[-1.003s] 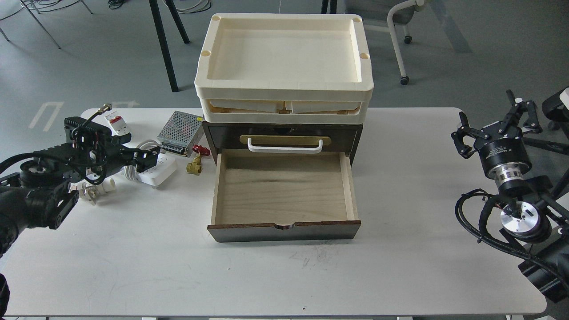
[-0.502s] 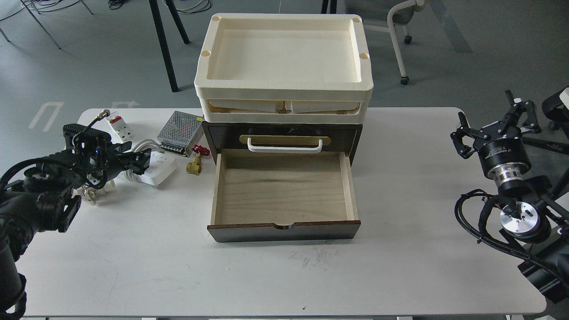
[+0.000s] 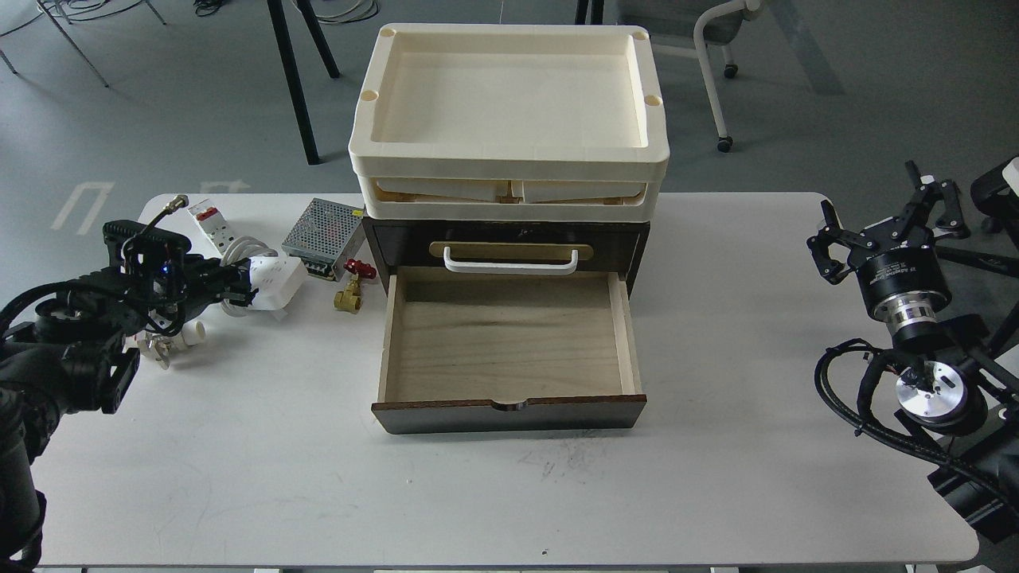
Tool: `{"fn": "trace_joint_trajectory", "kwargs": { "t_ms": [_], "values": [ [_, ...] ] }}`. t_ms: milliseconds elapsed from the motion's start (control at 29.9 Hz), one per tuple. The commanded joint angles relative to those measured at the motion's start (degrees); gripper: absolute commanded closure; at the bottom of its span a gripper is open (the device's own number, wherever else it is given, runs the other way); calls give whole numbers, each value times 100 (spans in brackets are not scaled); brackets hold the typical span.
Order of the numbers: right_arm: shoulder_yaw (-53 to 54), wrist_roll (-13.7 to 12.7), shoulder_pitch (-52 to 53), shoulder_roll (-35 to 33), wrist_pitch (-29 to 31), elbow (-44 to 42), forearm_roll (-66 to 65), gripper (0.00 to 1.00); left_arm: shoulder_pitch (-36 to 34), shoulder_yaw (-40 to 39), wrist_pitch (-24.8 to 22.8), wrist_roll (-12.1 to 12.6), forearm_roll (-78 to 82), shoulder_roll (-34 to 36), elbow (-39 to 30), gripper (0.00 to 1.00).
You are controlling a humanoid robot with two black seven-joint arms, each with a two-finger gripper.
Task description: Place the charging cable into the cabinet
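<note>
The charging cable [image 3: 271,280], a white power strip with its cord looped around it, is at the table's left, tilted with its right end raised off the table. My left gripper [image 3: 232,288] is closed around its left end and the cord loop. The cabinet [image 3: 509,239] is a dark brown drawer unit at the table's middle. Its lower drawer [image 3: 509,342] is pulled out, and its pale wood inside is empty. My right gripper [image 3: 884,219] is open and empty, held above the table's right edge, far from the cabinet.
Two stacked cream trays [image 3: 509,163] sit on top of the cabinet. A perforated metal box [image 3: 322,227], a circuit breaker [image 3: 208,219], a brass valve with a red handle [image 3: 350,290] and small white fittings [image 3: 177,338] lie left of the cabinet.
My left gripper has drawn back to the left and closed on the power strip. The strip has shifted up and left, and its right end has lifted off the table. The right arm has not moved.
</note>
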Motion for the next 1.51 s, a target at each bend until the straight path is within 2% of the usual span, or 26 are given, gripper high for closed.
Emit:
{"fn": "trace_joint_trajectory", "kwargs": {
  "t_ms": [0, 167, 401, 569, 1003, 1137, 1237, 1304, 1472],
  "values": [
    [0, 0, 0, 8, 0, 0, 0, 0, -104, 3, -21, -1, -283, -78, -7, 92],
    [0, 0, 0, 8, 0, 0, 0, 0, -411, 12, -38, -1, -433, 36, 37, 92],
    [0, 0, 0, 8, 0, 0, 0, 0, -727, 21, -249, -1, -363, 634, 81, 92],
    [-9, 0, 0, 8, 0, 0, -9, 0, -1062, 4, -258, -1, -433, 932, 81, 97],
    [-9, 0, 0, 8, 0, -9, -9, 0, -2915, 12, -319, -1, -767, 1250, 63, 99],
    [-9, 0, 0, 17, 0, -9, -18, 0, -3556, 30, -565, -1, -767, 1206, -16, 98],
    [-18, 0, 0, 8, 0, -9, -18, 0, -4049, 109, -863, -1, -758, 1039, -287, 98],
    [-9, 0, 0, 17, 0, -9, -26, 0, -4261, 249, -1127, -1, -758, 986, -708, 98],
    [-9, 0, 0, 17, 0, -18, -26, 0, -4788, 276, -1698, -1, -820, 1187, -2630, 98]
  ]
}}
